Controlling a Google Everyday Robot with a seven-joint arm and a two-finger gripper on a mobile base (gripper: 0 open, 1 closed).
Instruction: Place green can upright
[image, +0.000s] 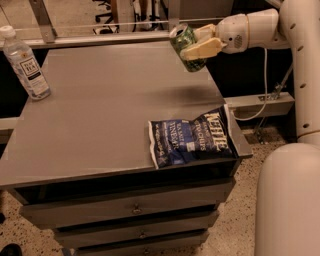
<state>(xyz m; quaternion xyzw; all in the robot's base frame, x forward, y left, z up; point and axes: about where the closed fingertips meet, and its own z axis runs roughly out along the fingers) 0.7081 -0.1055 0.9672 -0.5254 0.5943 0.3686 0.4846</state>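
Observation:
The green can (184, 41) is a shiny green drink can with pale markings and a silver top. It is held in the air above the far right part of the grey table (100, 115), tilted with its top toward the upper left. My gripper (196, 45) comes in from the right on the white arm and is shut on the can, one pale finger (204, 50) lying across its side. The can casts a shadow on the table below it.
A blue chip bag (192, 141) lies flat at the table's front right corner. A clear plastic water bottle (25, 64) stands upright at the far left edge. Drawers sit under the tabletop. My white arm (287, 200) fills the lower right.

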